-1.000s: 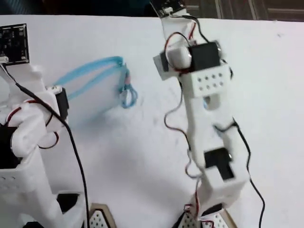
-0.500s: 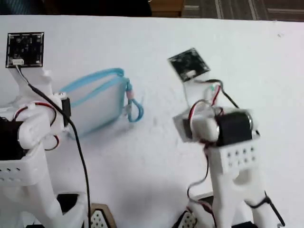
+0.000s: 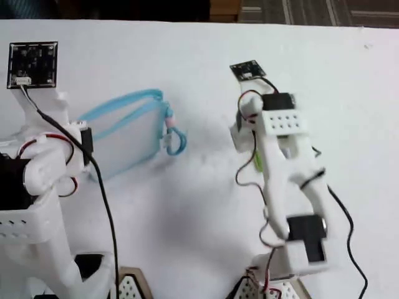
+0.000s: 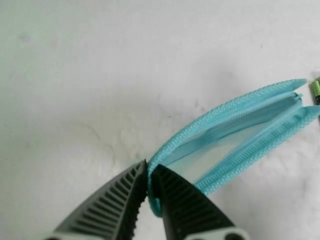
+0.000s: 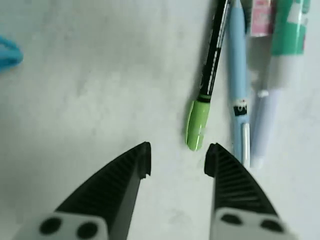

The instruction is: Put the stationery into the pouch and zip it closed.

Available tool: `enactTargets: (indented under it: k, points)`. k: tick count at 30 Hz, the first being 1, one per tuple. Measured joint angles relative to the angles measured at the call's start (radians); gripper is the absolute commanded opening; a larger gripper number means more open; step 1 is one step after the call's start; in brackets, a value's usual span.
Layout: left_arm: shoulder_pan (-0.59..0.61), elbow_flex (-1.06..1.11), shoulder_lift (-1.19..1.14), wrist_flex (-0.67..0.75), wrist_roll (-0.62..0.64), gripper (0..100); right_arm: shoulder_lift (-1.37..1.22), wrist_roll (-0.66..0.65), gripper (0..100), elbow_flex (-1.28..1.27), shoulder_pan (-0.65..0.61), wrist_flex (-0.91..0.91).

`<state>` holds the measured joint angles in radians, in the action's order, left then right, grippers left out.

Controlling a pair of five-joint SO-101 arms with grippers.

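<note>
The light blue pouch (image 3: 124, 140) lies unzipped on the white table (image 3: 187, 205), mouth agape, its blue pull loop (image 3: 176, 142) toward the middle. My left gripper (image 4: 148, 181) is shut on the pouch (image 4: 235, 130) at the end of its zipper edge. My right gripper (image 5: 178, 157) is open just above the table, its jaws straddling the tip of a black pen with a green cap (image 5: 206, 85). Beside that pen lie a light blue pen (image 5: 238, 75) and a teal and lavender pen (image 5: 280, 65). A green sliver of pen (image 3: 257, 161) shows under the right arm.
The pens lie side by side, with gaps between them, under the right arm (image 3: 280, 180). Bare white table separates them from the pouch. The left arm's body (image 3: 31, 205) fills the near left corner.
The right arm pulled back from its far reach, then came down over the pens. The pouch shifted slightly with the left gripper still holding it.
</note>
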<state>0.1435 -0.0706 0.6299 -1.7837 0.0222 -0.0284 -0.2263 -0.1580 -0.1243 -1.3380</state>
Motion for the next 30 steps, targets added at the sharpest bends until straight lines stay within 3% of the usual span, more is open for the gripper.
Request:
enactTargets:
  k: [6, 15, 20, 30]
  points:
    - [0.000, 0.000, 0.000, 0.000, 0.000, 2, -0.226, 0.002, 18.1, 0.051, 0.002, 0.192]
    - [0.000, 0.003, 0.000, 0.000, 0.000, 2, -0.419, 0.002, 17.2, 0.261, 0.000, 0.103]
    - [0.000, 0.006, 0.002, 0.000, 0.000, 2, -0.446, 0.002, 1.3, 0.287, -0.003, 0.091]
    - [0.000, 0.006, 0.002, 0.000, 0.000, 2, -0.465, 0.002, 1.7, 0.287, -0.008, 0.078]
